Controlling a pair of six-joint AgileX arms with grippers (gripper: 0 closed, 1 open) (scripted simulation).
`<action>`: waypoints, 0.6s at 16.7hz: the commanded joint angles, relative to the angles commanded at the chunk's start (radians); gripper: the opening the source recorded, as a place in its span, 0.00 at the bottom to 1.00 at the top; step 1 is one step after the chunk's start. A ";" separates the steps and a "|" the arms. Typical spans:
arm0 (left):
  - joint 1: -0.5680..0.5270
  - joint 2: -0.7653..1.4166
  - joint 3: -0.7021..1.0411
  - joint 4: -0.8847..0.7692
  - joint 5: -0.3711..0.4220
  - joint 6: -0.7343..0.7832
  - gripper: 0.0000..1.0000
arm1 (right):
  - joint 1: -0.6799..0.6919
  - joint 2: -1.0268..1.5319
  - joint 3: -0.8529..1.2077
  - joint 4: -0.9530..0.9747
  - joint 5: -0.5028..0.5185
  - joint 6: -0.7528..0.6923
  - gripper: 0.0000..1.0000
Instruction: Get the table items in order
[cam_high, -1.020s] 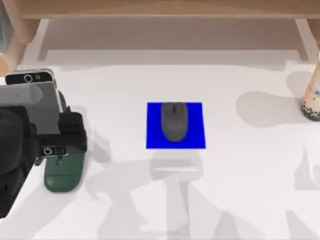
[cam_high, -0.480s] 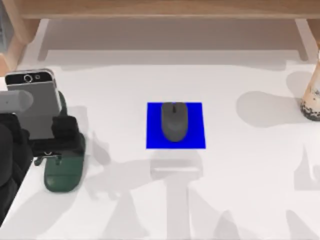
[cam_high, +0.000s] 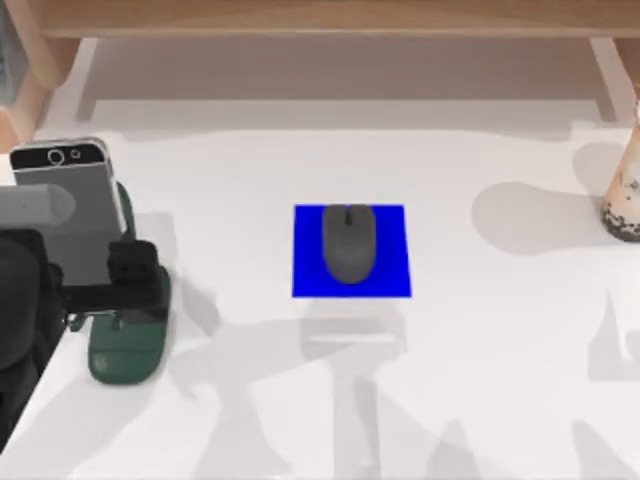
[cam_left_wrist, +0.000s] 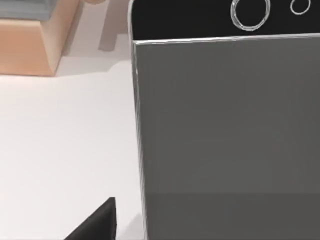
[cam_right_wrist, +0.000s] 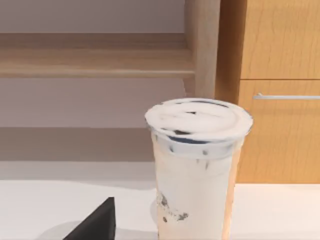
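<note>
The left gripper (cam_high: 100, 285) hung over the phone (cam_high: 70, 200) at the table's (cam_high: 250, 400) left edge; whether its fingers were spread could not be told. The phone's lower end lay on a green stand (cam_high: 125, 350). The mouse (cam_high: 347, 243) sat on a blue pad (cam_high: 305, 280) at centre. The cup (cam_high: 624, 195) stood upright at the right edge.

The left gripper (cam_high: 125, 285) covers the lower end of the smartphone (cam_high: 75, 205), and the milk-tea cup (cam_high: 625, 195) is cut off at the top view's right edge.
</note>
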 joint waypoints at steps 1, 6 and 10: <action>0.001 0.004 0.003 -0.008 0.002 0.001 1.00 | 0.000 0.000 0.000 0.000 0.000 0.000 1.00; 0.002 0.002 0.001 -0.009 0.004 0.003 1.00 | 0.000 0.000 0.000 0.000 0.000 0.000 1.00; 0.052 -0.064 -0.023 0.011 0.048 0.007 1.00 | 0.000 0.000 0.000 0.000 0.000 0.000 1.00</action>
